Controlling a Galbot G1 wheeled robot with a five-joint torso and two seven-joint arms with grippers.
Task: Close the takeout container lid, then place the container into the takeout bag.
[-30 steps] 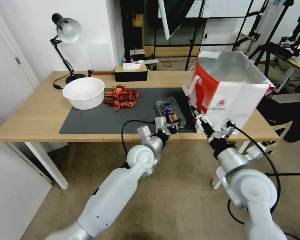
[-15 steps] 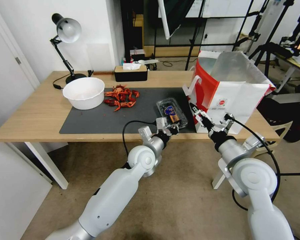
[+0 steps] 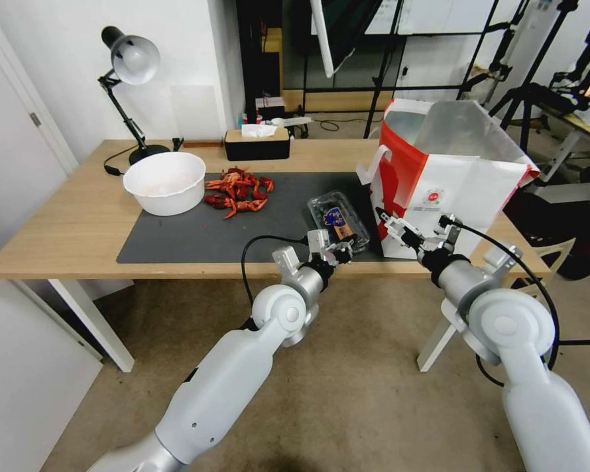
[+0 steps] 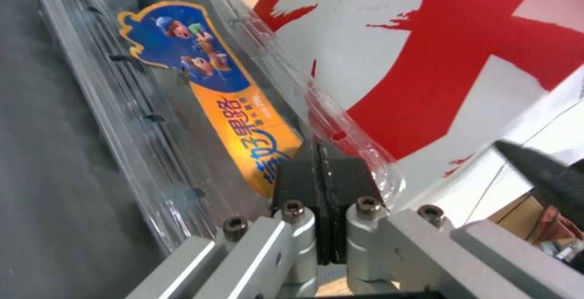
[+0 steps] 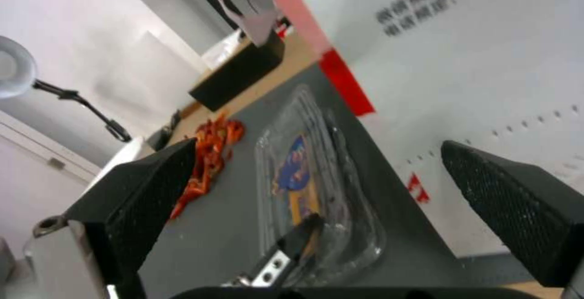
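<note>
1. Since the earlier frame the right pincer has swung left, jaws spread, beside the large white-and-red paper takeout bag.
2. The left pincer, pressed shut, touches the near end of the small clear plastic takeout container at frame centre on the bench; its long axis runs away up-frame, lid down.

Takeout container lies on mat, near table front edge, w/ takeout bag upright just beside it on the right. Crayfish pile sits on mat behind-left of container; bowl left of that. Lamp at back-left, tissue box behind mat.
</note>
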